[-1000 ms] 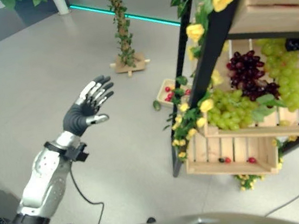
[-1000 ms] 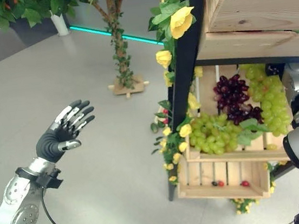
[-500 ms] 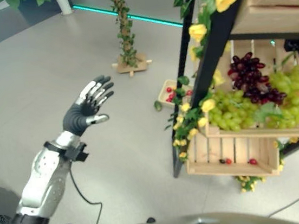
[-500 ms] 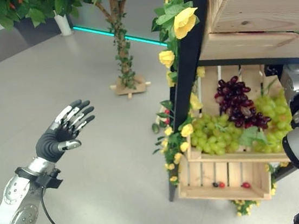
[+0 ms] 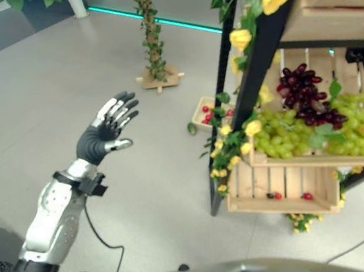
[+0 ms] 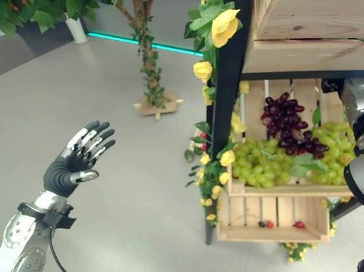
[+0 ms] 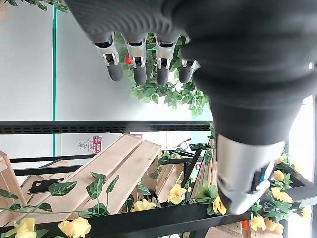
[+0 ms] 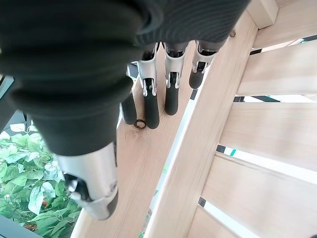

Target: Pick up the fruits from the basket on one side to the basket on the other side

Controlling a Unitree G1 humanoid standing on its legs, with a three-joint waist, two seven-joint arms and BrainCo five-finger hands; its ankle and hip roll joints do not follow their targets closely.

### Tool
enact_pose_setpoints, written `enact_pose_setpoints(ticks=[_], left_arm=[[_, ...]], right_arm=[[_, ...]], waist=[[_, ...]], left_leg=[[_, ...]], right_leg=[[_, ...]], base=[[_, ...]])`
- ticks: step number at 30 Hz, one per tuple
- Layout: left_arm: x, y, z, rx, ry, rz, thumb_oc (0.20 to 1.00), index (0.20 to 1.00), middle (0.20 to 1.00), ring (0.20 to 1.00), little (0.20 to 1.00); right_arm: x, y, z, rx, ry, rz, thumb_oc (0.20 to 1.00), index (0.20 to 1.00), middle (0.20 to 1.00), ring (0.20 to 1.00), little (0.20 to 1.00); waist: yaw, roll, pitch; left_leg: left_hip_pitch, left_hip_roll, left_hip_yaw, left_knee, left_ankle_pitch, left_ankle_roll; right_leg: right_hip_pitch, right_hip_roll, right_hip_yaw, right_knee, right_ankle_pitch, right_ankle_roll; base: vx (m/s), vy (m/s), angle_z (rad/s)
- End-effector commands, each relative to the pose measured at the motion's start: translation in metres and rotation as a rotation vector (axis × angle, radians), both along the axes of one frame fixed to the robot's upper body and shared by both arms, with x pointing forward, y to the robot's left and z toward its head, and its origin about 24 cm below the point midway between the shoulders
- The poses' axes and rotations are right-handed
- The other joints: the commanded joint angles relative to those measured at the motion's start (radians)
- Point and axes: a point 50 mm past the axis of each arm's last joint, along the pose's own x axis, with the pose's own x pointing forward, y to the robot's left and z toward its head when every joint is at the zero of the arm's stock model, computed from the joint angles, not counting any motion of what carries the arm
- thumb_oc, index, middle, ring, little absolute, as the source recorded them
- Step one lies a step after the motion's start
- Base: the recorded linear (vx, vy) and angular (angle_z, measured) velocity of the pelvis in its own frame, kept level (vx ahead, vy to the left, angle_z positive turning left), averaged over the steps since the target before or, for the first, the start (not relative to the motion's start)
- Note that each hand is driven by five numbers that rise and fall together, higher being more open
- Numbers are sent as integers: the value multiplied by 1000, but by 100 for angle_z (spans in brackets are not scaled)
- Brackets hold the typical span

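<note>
Fruits, green grapes (image 5: 281, 134) and dark grapes (image 5: 306, 94), all lay in the wooden crate (image 6: 288, 192) on the stand, the right-hand green bunch just set down; left hand (image 5: 105, 132) hung empty with straight fingers, right hand (image 8: 163, 94) empty, fingers extended by slats.

We note a dark purple grape bunch (image 5: 304, 94) lying in the slatted wooden crate (image 5: 317, 157) on the stand's middle level, resting on and against green grape bunches (image 5: 288, 133) that fill the crate's front. Below, a lower wooden crate (image 5: 282, 193) holds two small red fruits (image 5: 306, 195). A small basket (image 5: 204, 112) of red fruits stands on the floor behind the stand.
</note>
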Motion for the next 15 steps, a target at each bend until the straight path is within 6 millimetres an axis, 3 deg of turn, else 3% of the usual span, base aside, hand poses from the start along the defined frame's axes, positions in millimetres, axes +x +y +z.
enact_pose_setpoints(ticks=[1, 5, 15], left_arm=[[-5, -6, 23, 10, -89, -56, 1000, 1000, 1000, 1000, 1000], [-5, -6, 22, 7, -87, -56, 1000, 1000, 1000, 1000, 1000], [-4, 3, 17, 10, -74, -16, 1000, 1000, 1000, 1000, 1000]], right_arm=[[-1, 6, 31, -78, -80, 49, 1000, 1000, 1000, 1000, 1000], [-1, 9, 26, -62, -87, 81, 1000, 1000, 1000, 1000, 1000], [1, 68, 15, -165, -83, 442, 1000, 1000, 1000, 1000, 1000]], waist=[[-11, -46, -39], [-12, -45, -41], [-15, -42, -39]], left_leg=[[9, -23, 17, -1, -65, -3], [10, -24, 16, -1, -66, -2], [14, -23, 18, 0, -64, -5]], right_leg=[[-14, -5, -45, 5, -9, 84], [-14, -5, -43, 6, -10, 84], [-10, -7, -46, 7, -10, 84]], base=[[0, 0, 0], [0, 0, 0], [0, 0, 0]])
